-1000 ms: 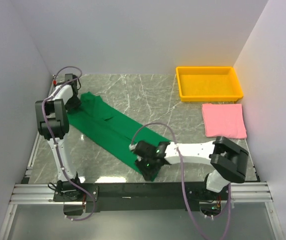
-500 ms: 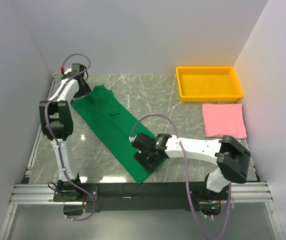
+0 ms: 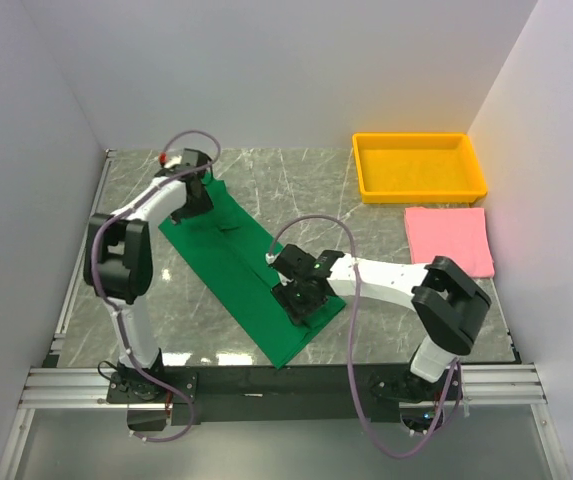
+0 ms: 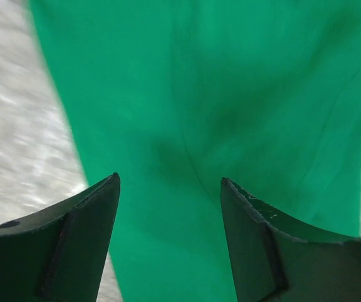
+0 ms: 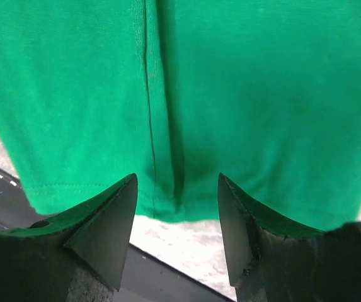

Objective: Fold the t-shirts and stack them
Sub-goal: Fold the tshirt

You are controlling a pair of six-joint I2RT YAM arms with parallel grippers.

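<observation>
The dark green t-shirt lies as a long folded strip running diagonally from the back left to the near edge of the marble table. My left gripper is open over its far end, with green cloth below the jaws. My right gripper is open above the strip's near part; its wrist view shows the hem just beyond the fingertips. The light pink t-shirt lies folded flat at the right.
A yellow plastic tray stands at the back right, just behind the pink t-shirt. White walls close in the left, back and right sides. The black rail runs along the near edge, just below the green hem.
The left gripper moved right along the back and the green t-shirt's far end went with it. The right gripper moved farther from the near edge. The strip now lies steeper.
</observation>
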